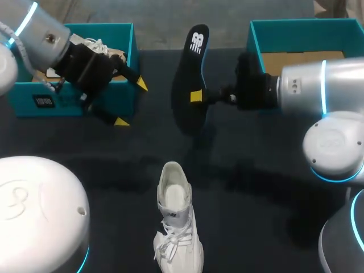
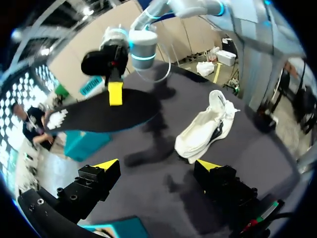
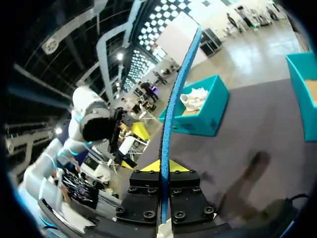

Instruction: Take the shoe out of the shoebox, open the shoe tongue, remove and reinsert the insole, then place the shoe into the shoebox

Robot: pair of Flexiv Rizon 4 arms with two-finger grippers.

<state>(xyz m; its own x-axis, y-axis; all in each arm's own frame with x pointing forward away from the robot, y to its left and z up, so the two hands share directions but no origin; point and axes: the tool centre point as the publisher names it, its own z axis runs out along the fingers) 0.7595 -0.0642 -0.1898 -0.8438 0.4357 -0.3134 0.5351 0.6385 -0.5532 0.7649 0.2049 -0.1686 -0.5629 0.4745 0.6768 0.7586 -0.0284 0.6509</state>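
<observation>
Closest to me on the desk (image 1: 267,193), the shoe (image 1: 176,222) lies toe toward me, heel opening away. Beyond it my right hand (image 1: 196,95) pinches the insole (image 1: 189,71), held roughly in line with the shoe. My left hand (image 1: 131,102) gapes wide, empty, off to the side.

A robotics lab workstation. A grey left arm (image 1: 34,31) and right arm (image 1: 318,85), both with glowing blue rings, come in over a black tabletop (image 1: 256,187). A teal box (image 1: 23,103) stands upper left, a second box (image 1: 256,40) upper right.
</observation>
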